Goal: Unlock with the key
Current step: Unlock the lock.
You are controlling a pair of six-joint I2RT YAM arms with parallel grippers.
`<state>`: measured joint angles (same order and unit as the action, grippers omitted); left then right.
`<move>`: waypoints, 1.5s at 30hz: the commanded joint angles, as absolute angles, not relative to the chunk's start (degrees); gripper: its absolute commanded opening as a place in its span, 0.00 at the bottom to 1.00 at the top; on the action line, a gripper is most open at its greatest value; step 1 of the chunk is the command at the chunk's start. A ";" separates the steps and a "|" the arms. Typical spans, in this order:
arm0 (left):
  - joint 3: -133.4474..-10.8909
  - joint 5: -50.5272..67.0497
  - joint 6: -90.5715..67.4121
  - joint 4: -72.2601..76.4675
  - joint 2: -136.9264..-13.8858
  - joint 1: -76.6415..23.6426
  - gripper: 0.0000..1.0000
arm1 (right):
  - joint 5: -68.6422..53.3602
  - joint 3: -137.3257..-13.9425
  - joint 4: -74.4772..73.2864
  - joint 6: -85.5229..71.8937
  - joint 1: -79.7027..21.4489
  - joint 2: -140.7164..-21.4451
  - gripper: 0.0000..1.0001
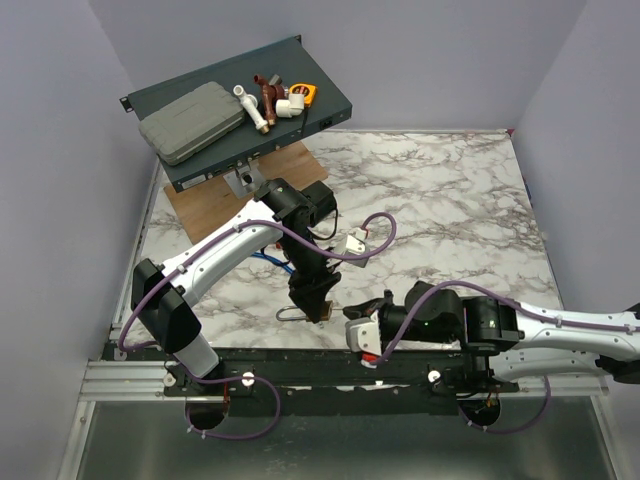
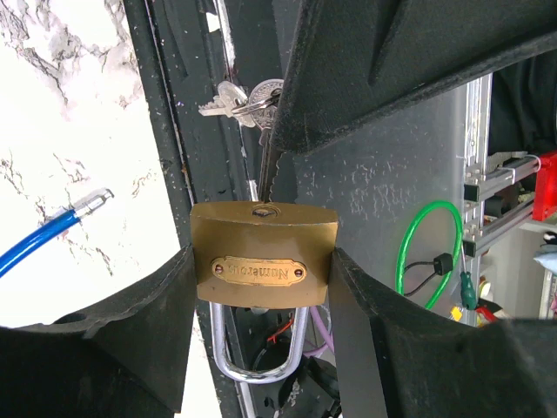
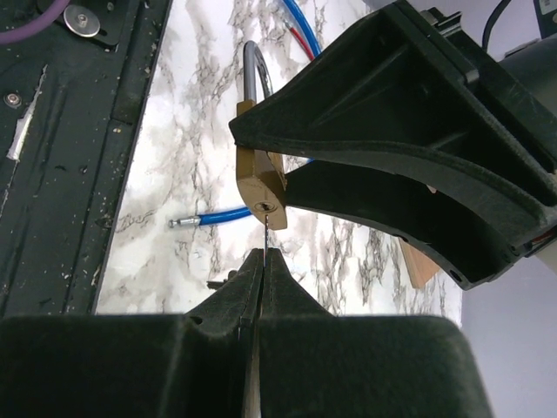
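The brass padlock (image 2: pixel 264 257) is gripped by its sides between my left gripper's (image 2: pixel 264 287) fingers, just above the table's near edge. Its silver shackle (image 2: pixel 261 348) looks closed and points away from the right gripper. My right gripper (image 3: pixel 263 257) is shut on the key (image 3: pixel 264 233), a thin silver blade standing edge-on. The blade's tip meets the keyhole (image 3: pixel 265 209) in the padlock's bottom face; how deep it sits I cannot tell. Other keys on a ring (image 2: pixel 235 100) hang beside the right fingers. From above, the left gripper (image 1: pixel 312 300) and right gripper (image 1: pixel 352 312) nearly touch.
A blue cable (image 3: pixel 213 215) lies on the marble table (image 1: pixel 450 190) close under the padlock. A dark tray (image 1: pixel 330 110) with a grey case (image 1: pixel 190 122), pipe fittings and a tape measure sits raised at the back left, above a wooden board (image 1: pixel 220 200). The black front rail (image 1: pixel 300 365) runs below the grippers.
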<state>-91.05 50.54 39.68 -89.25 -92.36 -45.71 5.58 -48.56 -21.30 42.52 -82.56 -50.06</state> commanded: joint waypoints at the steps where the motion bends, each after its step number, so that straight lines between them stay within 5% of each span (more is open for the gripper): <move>1: -91.32 52.45 40.93 -92.94 -90.20 -45.93 0.00 | 4.48 -47.10 -18.92 43.44 -83.06 -49.38 0.01; 45: -92.73 50.25 42.08 -92.93 -89.60 -47.72 0.00 | 3.16 -46.62 -17.28 44.58 -83.06 -49.66 0.01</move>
<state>-91.15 49.43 41.19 -89.25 -91.94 -47.40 4.67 -46.65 -18.06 44.03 -82.56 -49.28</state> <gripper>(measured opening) 0.527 0.008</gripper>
